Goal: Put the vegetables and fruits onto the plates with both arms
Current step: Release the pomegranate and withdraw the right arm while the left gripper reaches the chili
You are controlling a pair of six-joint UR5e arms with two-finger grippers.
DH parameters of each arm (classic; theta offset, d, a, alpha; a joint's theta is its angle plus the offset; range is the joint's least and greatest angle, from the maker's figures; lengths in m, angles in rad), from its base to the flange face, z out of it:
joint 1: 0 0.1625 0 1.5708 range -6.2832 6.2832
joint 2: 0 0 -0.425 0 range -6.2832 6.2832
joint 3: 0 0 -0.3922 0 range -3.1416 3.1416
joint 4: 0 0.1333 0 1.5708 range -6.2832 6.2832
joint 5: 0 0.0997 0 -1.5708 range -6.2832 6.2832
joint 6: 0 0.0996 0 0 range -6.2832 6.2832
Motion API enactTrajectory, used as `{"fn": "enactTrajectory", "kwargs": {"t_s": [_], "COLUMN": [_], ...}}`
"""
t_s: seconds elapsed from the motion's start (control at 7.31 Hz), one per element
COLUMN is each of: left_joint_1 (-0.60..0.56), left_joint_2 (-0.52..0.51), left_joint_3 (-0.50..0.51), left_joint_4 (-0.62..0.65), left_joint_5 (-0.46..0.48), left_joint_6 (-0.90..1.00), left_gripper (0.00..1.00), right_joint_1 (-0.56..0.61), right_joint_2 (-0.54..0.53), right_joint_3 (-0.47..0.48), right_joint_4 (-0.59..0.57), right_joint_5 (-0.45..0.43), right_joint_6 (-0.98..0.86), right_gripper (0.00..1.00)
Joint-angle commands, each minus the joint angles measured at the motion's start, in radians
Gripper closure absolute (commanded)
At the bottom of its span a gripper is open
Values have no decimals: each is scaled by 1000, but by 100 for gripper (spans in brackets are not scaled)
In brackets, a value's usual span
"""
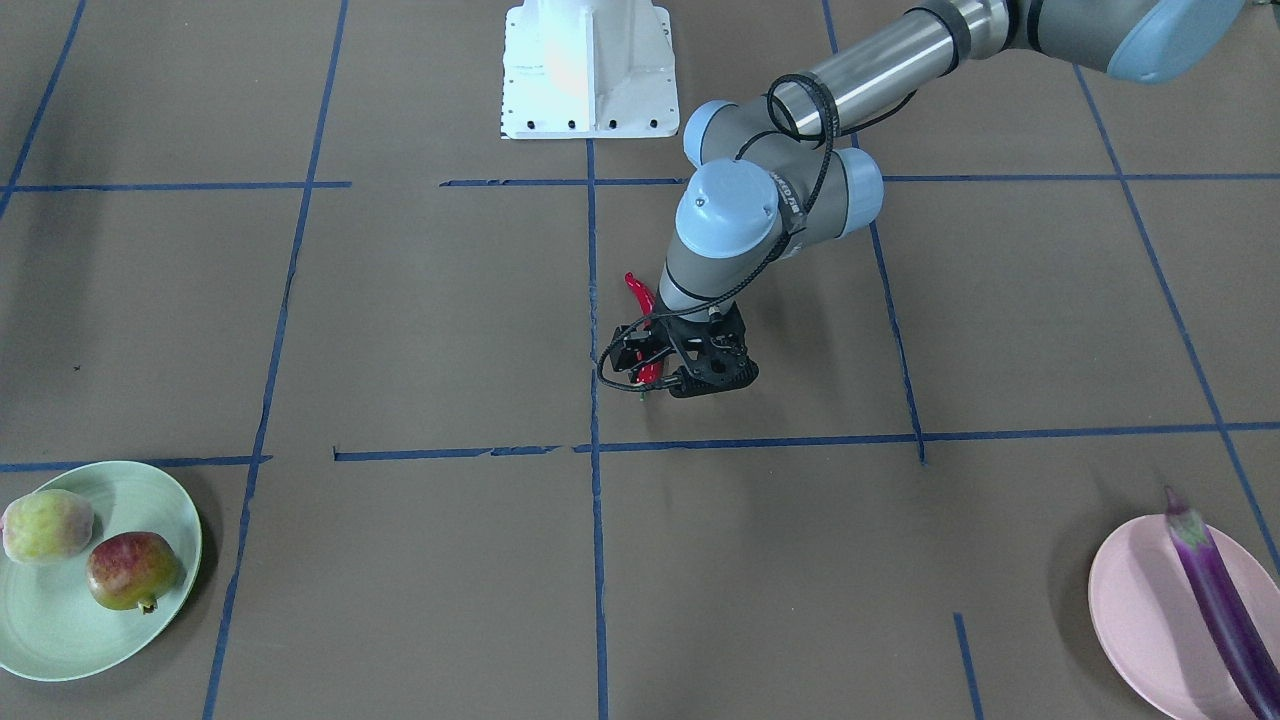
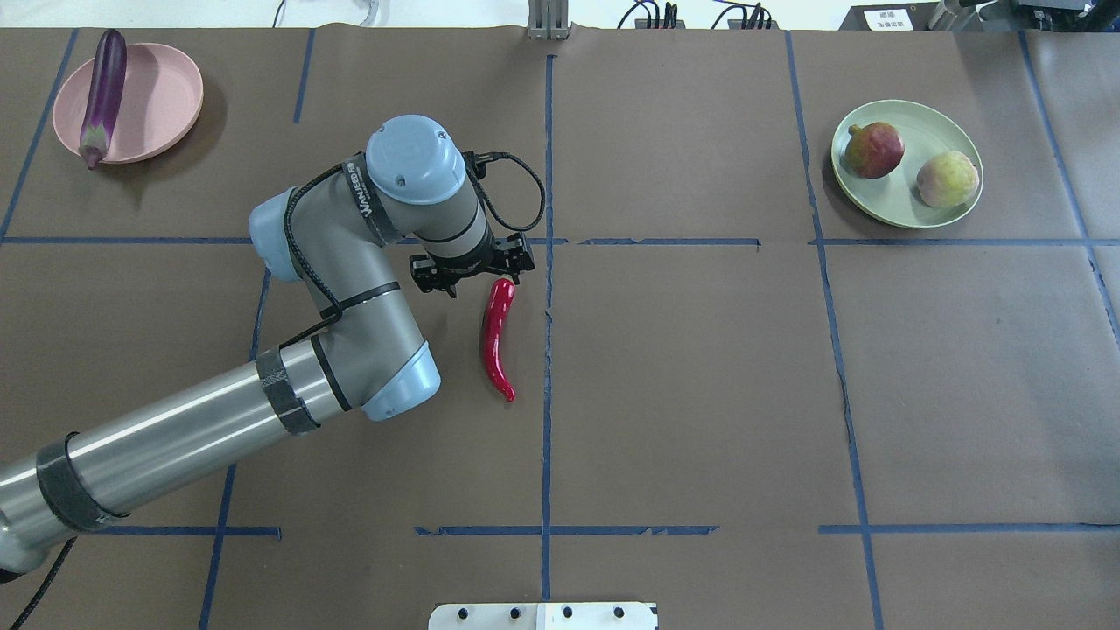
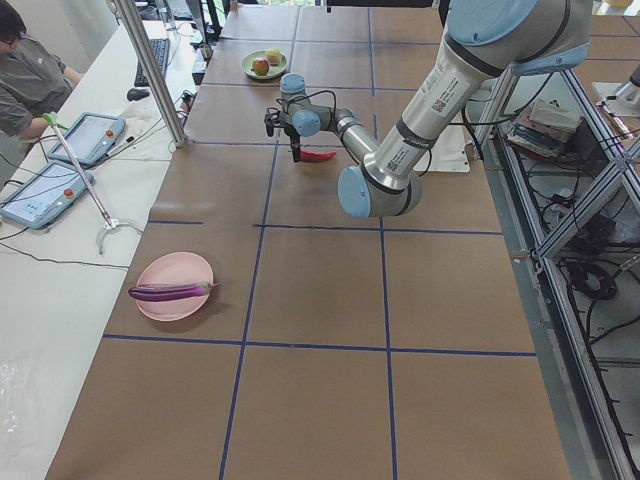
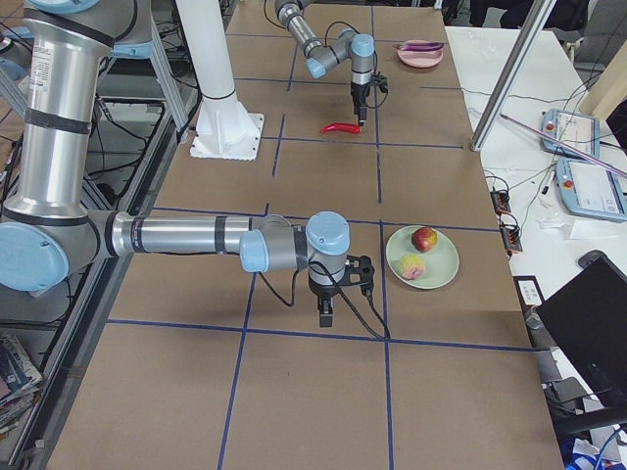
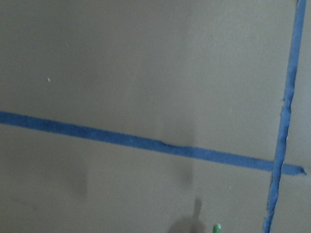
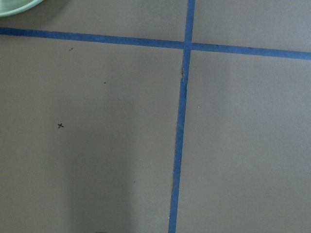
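Observation:
The red chili (image 2: 497, 341) lies on the brown table near its middle. My left gripper (image 1: 655, 372) is lowered over the chili's stem end, its jaws open on either side; the green stem tip (image 5: 217, 227) shows in the left wrist view. The purple eggplant (image 2: 103, 87) lies across the pink plate (image 2: 166, 96). The peach (image 2: 947, 178) and the pomegranate (image 2: 873, 149) sit on the green plate (image 2: 901, 197). My right gripper (image 4: 326, 315) shows only in the exterior right view, hanging over the table beside the green plate; it is open.
The white robot base (image 1: 587, 70) stands at the table's robot side. Blue tape lines (image 2: 548, 437) grid the brown surface. An operator (image 3: 25, 70) sits by a side bench with tablets (image 3: 45, 190) and a metal post (image 3: 160, 90).

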Motion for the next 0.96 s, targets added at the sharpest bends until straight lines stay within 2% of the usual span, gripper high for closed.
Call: {"fn": "enactTrajectory", "kwargs": {"t_s": [0.0,0.14,0.41,0.55,0.68,0.82], "left_joint_1": [61,87,87,81,66,-7], "left_joint_2": [6,9,12,13,50,103], "left_joint_3": [-35,-33,-36,-70,-185,-278], "left_joint_4": [53,53,55,78,178,222], "left_joint_5": [49,58,59,56,51,45], "left_joint_6": [-2,-2,-2,-2,1,1], "left_gripper": [30,36,60,93,98,98], "right_joint_1": [0,0,0,0,0,0], "right_joint_2": [-1,-1,-4,-4,-4,-4], "right_joint_3": [0,0,0,-1,0,2], "right_joint_4": [2,2,2,2,2,3], "right_joint_5": [0,-1,-1,-1,-1,-1], "right_joint_6": [0,0,0,0,0,1], "right_gripper": [0,0,0,0,0,0]}}
